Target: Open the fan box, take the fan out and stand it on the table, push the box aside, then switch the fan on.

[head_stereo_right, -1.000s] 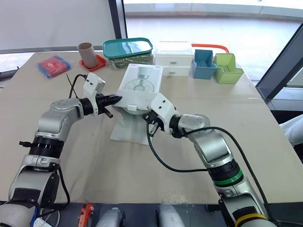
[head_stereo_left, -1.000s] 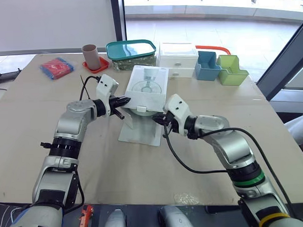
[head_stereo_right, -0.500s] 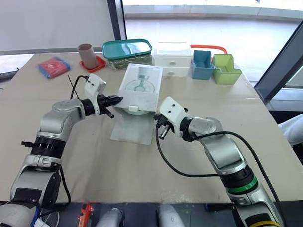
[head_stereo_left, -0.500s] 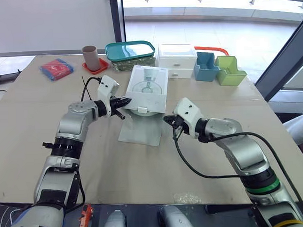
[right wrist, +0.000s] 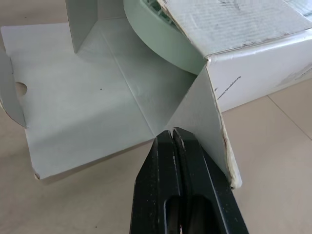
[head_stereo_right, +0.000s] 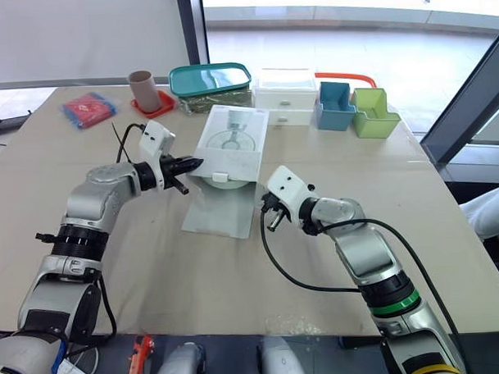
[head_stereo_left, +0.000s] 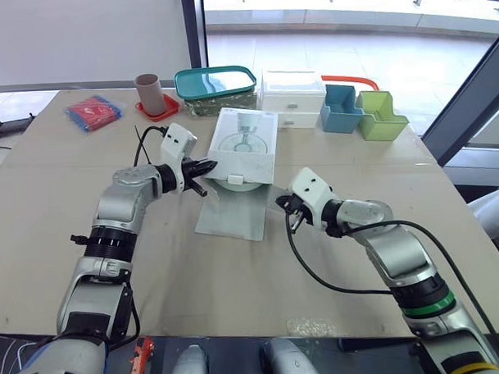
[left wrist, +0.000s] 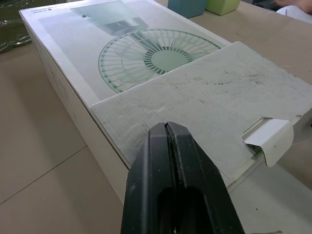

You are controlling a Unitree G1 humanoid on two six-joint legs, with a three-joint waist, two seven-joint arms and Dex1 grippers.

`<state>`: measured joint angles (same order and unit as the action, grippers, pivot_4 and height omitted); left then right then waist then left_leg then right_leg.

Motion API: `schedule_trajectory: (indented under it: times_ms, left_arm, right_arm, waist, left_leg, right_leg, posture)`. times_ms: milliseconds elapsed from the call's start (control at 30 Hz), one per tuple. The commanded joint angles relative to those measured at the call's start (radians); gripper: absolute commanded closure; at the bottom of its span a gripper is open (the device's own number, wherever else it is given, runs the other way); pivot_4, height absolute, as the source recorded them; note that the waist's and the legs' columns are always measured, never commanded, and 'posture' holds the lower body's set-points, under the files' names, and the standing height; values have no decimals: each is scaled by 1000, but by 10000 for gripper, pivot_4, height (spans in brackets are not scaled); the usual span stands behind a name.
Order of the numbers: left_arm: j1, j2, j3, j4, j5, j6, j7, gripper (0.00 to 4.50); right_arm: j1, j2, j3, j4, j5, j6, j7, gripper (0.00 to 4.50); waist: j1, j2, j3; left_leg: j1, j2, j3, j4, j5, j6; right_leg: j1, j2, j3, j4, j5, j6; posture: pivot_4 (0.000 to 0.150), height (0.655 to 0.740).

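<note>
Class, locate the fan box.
In the eye views, the fan box lies mid-table before the white drawers, between the left gripper and the right gripper.

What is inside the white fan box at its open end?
A curved pale green edge of the fan shows in the fan box opening. Its remainder is hidden under the box top.

Both arms are silver-grey shells with black joint segments. Left arm point(head_stereo_left: 123, 204): black ribbed band on the forearm, thin black cable point(head_stereo_left: 139, 142) running to a white boxy wrist housing point(head_stereo_left: 176, 144). Right arm point(head_stereo_left: 395, 256): green ring point(head_stereo_left: 421, 298), yellow band point(head_stereo_left: 460, 362), long looping black cable point(head_stereo_left: 320, 281), same white housing point(head_stereo_left: 305, 185). Left gripper point(head_stereo_left: 206, 165) and right gripper point(head_stereo_left: 288, 221): two glossy black tapered fingers each.
</note>
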<state>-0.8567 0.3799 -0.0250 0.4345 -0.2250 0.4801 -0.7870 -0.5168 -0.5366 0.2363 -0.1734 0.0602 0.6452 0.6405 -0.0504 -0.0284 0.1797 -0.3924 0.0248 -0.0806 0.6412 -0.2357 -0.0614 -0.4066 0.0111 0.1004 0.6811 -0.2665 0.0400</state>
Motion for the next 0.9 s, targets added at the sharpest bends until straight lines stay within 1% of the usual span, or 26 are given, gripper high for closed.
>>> schedule_trajectory:
  times_ms: [33,167,333,567,900]
  left_arm:
    - [4,3,0,-7,2,12,4,45000]
    - [6,3,-1,-8,4,10,4,45000]
    - [6,1,-2,-17,0,19,1,45000]
    - [4,2,-1,-21,0,22,-1,45000]
    - [4,-3,-2,-34,-4,31,4,45000]
  right_arm:
    - [-13,10,-34,8,-16,-42,-32,44843]
    - [-14,39,-56,45,-21,-70,-74,44843]
    - [-34,98,-70,111,-44,-153,-143,44843]
    - [-52,130,-68,151,-49,-190,-149,44843]
    - [-33,142,-48,142,-50,-203,-130,44843]
  waist:
    - [0,0,0]
    - [0,0,0]
    - [0,0,0]
    - [0,0,0]
    - [0,0,0]
  left_leg:
    - [0,0,0,0,0,0]
    - [0,0,0,0,0,0]
    - [0,0,0,0,0,0]
    - [0,0,0,0,0,0]
    - [0,0,0,0,0,0]
  right_leg:
    - [0,0,0,0,0,0]
    - [0,0,0,0,0,0]
    - [0,0,0,0,0,0]
    - [0,0,0,0,0,0]
    - [0,0,0,0,0,0]
  posture:
    - [1500,7400]
    - [1500,7400]
    - [1500,7400]
    - [1500,7400]
    - [1500,7400]
